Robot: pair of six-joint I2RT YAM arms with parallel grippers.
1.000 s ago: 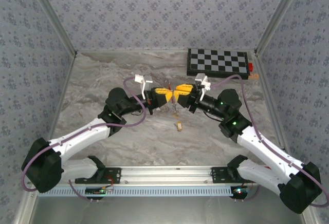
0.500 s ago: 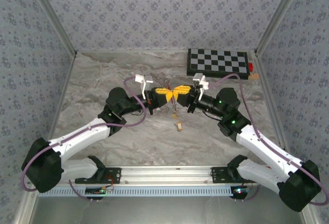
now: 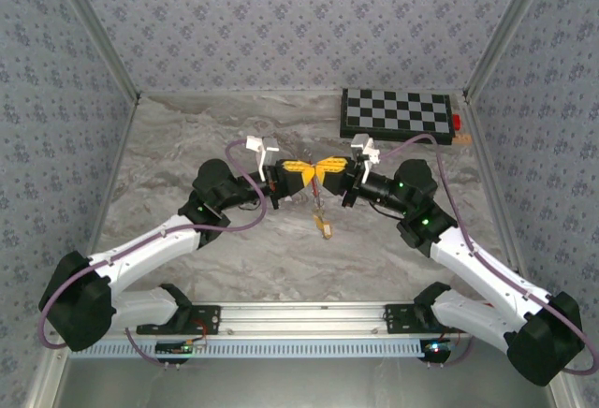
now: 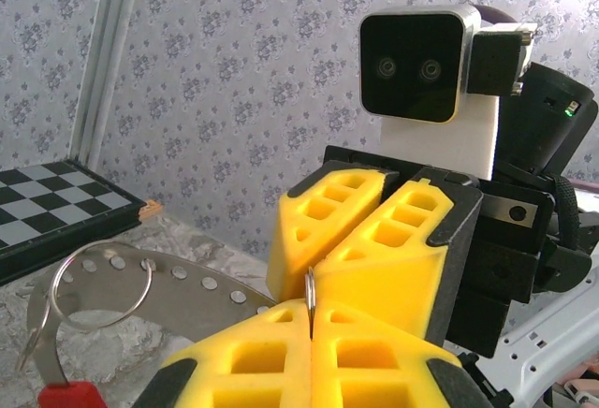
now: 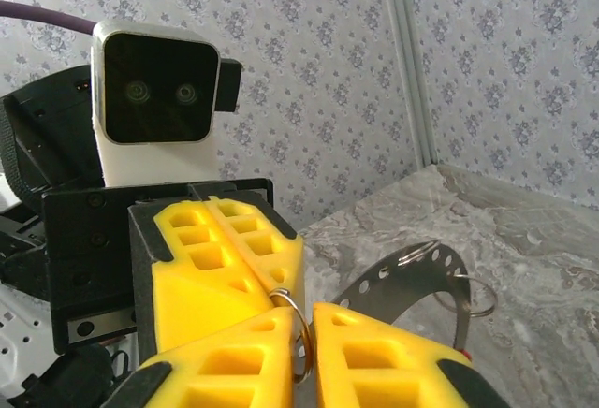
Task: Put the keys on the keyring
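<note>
My two grippers meet tip to tip above the middle of the table, left gripper (image 3: 308, 175) and right gripper (image 3: 324, 169). Both are shut on one small metal split ring (image 4: 310, 291), seen edge-on in the left wrist view and as a loop (image 5: 301, 352) in the right wrist view. The keyring (image 4: 178, 282), a curved grey band with holes and a red part (image 4: 70, 397), arcs behind the fingers (image 5: 393, 282). A second small ring (image 4: 98, 277) hangs on it. An orange-tan key (image 3: 324, 228) shows just below the grippers; whether it hangs or lies on the table I cannot tell.
A folded chessboard (image 3: 398, 113) lies at the back right with a small red piece (image 3: 457, 123) at its right end. The marble table top (image 3: 187, 146) is walled by patterned panels on three sides.
My right gripper's fingers have closed onto the small ring and edged slightly left toward the left gripper. The orange-tan key's orange part has shifted a little toward the front. The left arm holds still.
</note>
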